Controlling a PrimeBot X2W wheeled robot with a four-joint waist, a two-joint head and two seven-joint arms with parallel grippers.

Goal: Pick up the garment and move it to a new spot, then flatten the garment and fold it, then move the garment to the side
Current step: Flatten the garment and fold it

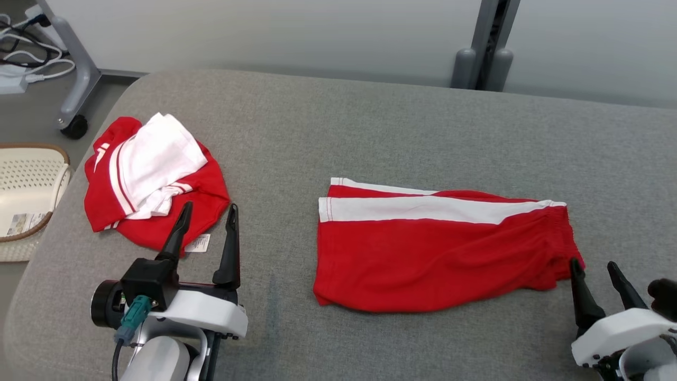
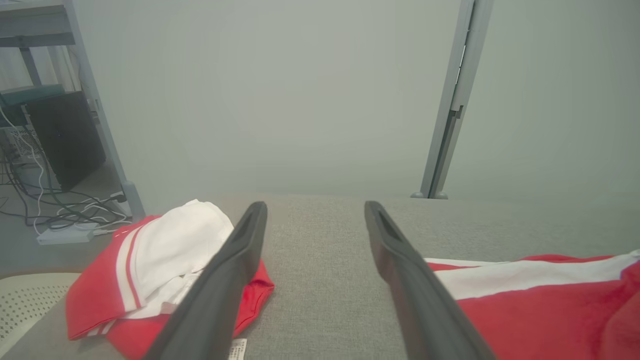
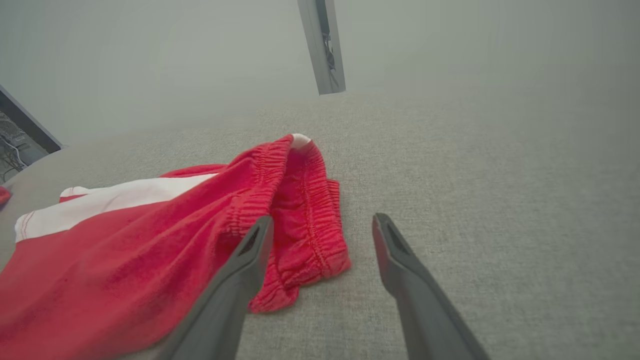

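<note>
The red shorts (image 1: 423,254) with a white side stripe lay mostly flat on the grey padded tabletop (image 1: 370,121), between the two grippers. The right gripper (image 1: 593,263) stood open and empty. Its left finger was at the gathered waistband (image 3: 300,200), apparently touching or overlapping it, while its right finger was over bare tabletop. The left gripper (image 1: 210,206) was also open and held nothing. The shorts' leg hem lay well to its right, and a crumpled red-and-white garment (image 1: 153,174) sat just ahead and to its left, with a small label (image 1: 198,242) between the fingers.

Judging by the flat lie, flattening looked nearly done and a fold or a move to the side seemed next.

- **Waistband:** it was puckered and slightly raised at the corner. A pinch there could catch only the top layer, so the layers might peel apart and the shorts would bunch instead of folding cleanly.
- **Left gripper:** it was closer to the crumpled garment than to the shorts, so a careless reach could snag the wrong cloth or drag it along.
- **Tabletop:** the textured covering would probably grip the fabric — sliding rather than lifting could rumple the flattened shorts.
</note>
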